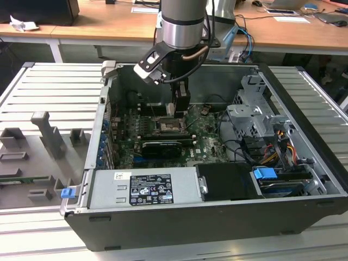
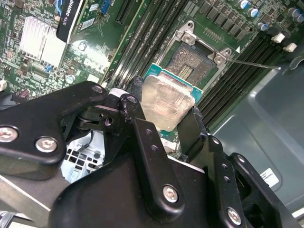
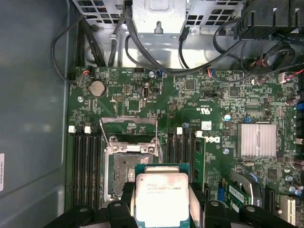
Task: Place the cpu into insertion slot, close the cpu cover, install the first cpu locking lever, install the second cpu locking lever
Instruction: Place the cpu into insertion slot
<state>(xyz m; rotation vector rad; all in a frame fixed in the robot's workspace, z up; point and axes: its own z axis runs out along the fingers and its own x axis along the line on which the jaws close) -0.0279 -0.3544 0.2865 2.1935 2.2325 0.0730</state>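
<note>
Exterior view: the open computer case lies on the ribbed bench. It holds a green motherboard, and a grey power supply sits between the insertion slot and the case's black wall. A long black card lies just beside the slot on the power-supply side. My tool reaches down inside the case, just above the slot

Second wrist view: my tool is clamped on the cpu, with one black finger on each of two opposite edges and the dull metal top facing the camera. The cpu hangs above the slot, apart from it, and the slot's contact field lies bare. A thin lever juts out from one slot corner

First wrist view: the cpu overlaps one corner of the slot, off centre and not seated. The cpu cover stands swung up at the slot's far edge
</note>
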